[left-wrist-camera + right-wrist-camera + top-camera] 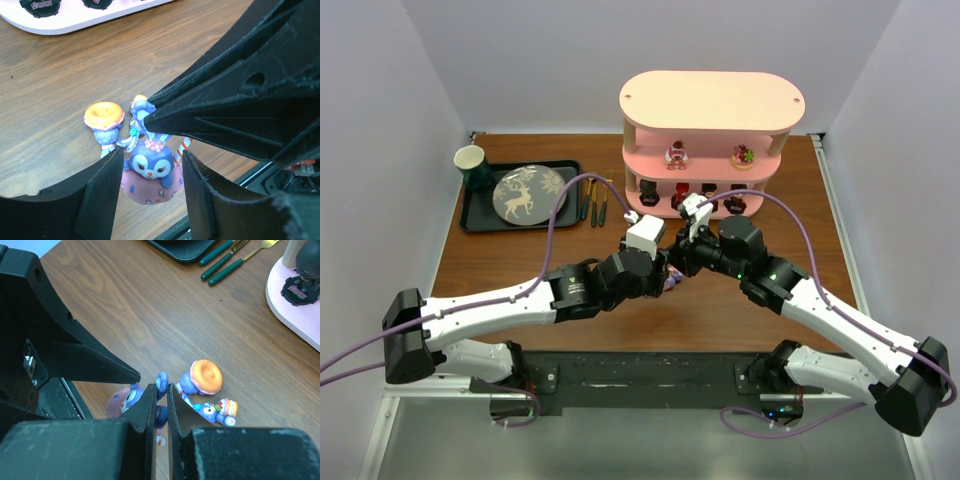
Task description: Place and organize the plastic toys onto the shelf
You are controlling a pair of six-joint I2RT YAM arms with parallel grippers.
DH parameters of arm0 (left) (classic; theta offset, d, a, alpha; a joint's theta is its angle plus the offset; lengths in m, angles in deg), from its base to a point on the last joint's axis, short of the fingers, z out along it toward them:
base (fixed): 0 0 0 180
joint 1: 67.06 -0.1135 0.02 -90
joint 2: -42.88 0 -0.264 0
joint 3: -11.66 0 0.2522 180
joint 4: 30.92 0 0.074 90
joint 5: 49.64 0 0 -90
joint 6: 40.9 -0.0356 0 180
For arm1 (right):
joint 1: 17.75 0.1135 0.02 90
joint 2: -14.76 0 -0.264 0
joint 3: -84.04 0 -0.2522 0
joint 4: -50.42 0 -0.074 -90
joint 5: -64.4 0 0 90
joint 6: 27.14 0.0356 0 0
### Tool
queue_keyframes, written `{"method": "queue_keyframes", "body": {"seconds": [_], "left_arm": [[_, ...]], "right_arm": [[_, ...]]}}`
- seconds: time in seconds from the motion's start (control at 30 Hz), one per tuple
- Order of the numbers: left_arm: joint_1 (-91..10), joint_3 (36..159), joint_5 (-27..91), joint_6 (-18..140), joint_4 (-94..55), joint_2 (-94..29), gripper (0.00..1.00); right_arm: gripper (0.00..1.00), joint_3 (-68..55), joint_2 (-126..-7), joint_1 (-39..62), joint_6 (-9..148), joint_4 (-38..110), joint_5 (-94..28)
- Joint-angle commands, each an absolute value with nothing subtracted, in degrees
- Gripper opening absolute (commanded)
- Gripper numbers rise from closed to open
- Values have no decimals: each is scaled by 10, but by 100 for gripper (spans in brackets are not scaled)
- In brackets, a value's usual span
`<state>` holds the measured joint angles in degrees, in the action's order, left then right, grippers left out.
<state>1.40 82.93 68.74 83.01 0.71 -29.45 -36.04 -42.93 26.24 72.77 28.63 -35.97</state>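
Observation:
The pink shelf (pixel 712 100) stands at the back, with two pink/red toys (pixel 677 155) on its middle tier and dark toys (pixel 705 192) on its bottom tier. Two purple-blue bunny toys lie on the table in front of it, and another is held above the table. My right gripper (pixel 161 387) is shut on the ears of the bunny on a pink cushion (pixel 122 402). My left gripper (pixel 151 160) is open, one finger on each side of that same bunny (pixel 150 170). An orange-hatted bunny (pixel 103 116) and a third bunny (pixel 220 410) lie below it. In the top view both grippers meet at the table's middle (pixel 670 272).
A black tray (pixel 472 215) at the back left holds a plate (pixel 528 193) and a green cup (pixel 470 160). Green-handled gold spoons (pixel 592 205) lie beside the tray. The shelf's base (pixel 295 305) is close behind the bunnies.

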Motion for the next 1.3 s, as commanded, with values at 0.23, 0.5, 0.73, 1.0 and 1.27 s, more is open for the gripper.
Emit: {"method": "queue_keyframes", "body": {"seconds": [0.23,0.5,0.73,1.0,1.27], "left_arm": [[-2,832,665,853,-16,-298,49],[-4,836,659,863,8,-304,48],[-4,833,662,868,19,-302,27],[-4,833,692,831,2,-290,0],[-7,826,769,781,-19,-272,0]], "right_arm": [[0,-364,-416,265,740,342,-399],[0,-368,-412,265,738,343,-386],[0,-368,-410,265,738,341,-379],[22,-370,-387,265,758,340,-347],[74,-360,-331,265,810,288,-176]]}}
